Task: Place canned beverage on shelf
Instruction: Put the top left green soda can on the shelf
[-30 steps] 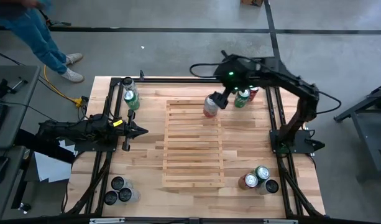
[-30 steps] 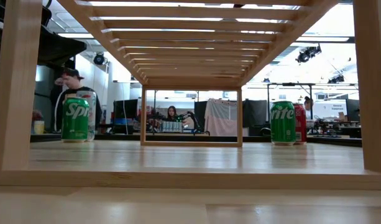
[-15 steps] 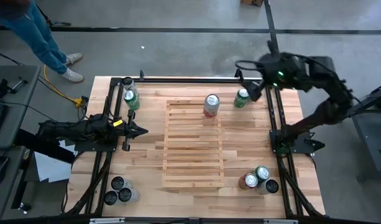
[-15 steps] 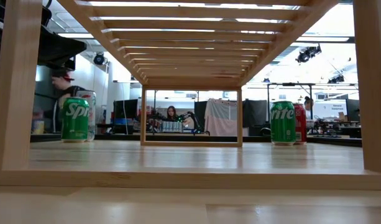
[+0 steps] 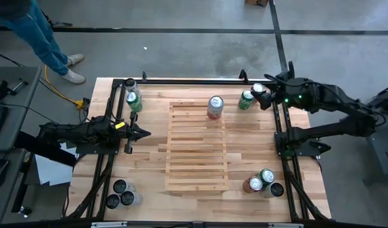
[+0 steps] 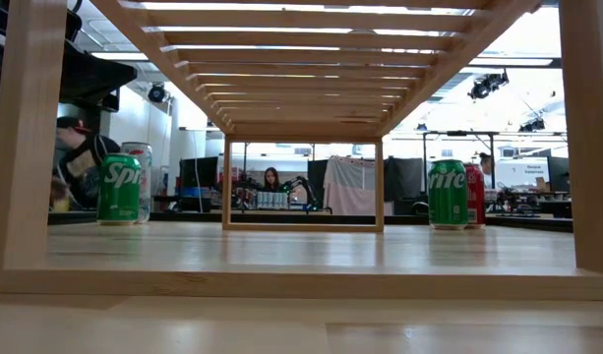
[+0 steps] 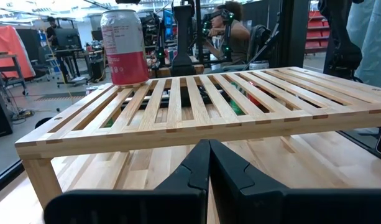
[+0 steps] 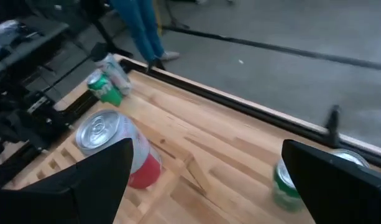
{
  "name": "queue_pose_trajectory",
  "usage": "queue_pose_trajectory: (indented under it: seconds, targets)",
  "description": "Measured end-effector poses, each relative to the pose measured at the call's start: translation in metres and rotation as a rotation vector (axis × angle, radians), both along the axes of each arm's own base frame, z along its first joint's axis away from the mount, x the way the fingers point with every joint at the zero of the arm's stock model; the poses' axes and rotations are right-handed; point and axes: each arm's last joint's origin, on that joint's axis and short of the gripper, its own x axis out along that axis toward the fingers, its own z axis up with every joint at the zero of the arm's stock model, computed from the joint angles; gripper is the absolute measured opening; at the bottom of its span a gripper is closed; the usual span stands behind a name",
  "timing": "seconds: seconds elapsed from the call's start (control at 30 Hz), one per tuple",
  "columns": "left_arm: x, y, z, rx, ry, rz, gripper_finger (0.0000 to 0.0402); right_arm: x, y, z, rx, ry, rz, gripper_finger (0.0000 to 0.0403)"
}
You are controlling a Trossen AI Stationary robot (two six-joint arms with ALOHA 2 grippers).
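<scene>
Standing on shelf (image 5: 197, 152) far edge: red can (image 5: 214, 106), placed; right gripper (image 5: 262, 96) wide, empty, beside shelf's far right corner; left gripper (image 5: 142, 133) pinched shut; next: green can (image 5: 246, 100) needs grasping

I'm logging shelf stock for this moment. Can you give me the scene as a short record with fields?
shelf: slatted rack in the middle of the table
can on shelf: one red can, upright, at the far edge
right gripper: open, empty, near the table's far right corner, beside a green can standing on the table
left gripper: shut, empty, waiting left of the shelf
other cans: groups at the table's corners, none on the shelf
</scene>
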Motion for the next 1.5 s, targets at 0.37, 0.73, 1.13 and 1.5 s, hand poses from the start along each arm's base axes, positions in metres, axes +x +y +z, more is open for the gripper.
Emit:
queue_pose_trajectory:
  seconds: [0.37, 0.73, 1.13, 1.5]
  targets:
    - [0.000, 0.000, 0.000, 0.000, 0.000, 0.000, 0.0000, 0.022, -0.003, -0.013, 0.012, -0.037, 0.008, 0.0395]
    - [0.000, 0.000, 0.001, 0.000, -0.014, 0.000, 0.0000, 0.027, -0.004, -0.004, 0.077, -0.225, -0.091, 0.0395]
    - [-0.004, 0.000, 0.025, -0.282, -0.248, -0.036, 0.0000, 0.026, -0.005, -0.004, 0.142, -0.289, -0.155, 0.0395]
    - [-0.023, 0.007, 0.063, -0.668, -0.704, -0.006, 0.0000, 0.026, -0.005, -0.004, 0.135, -0.283, -0.151, 0.0394]
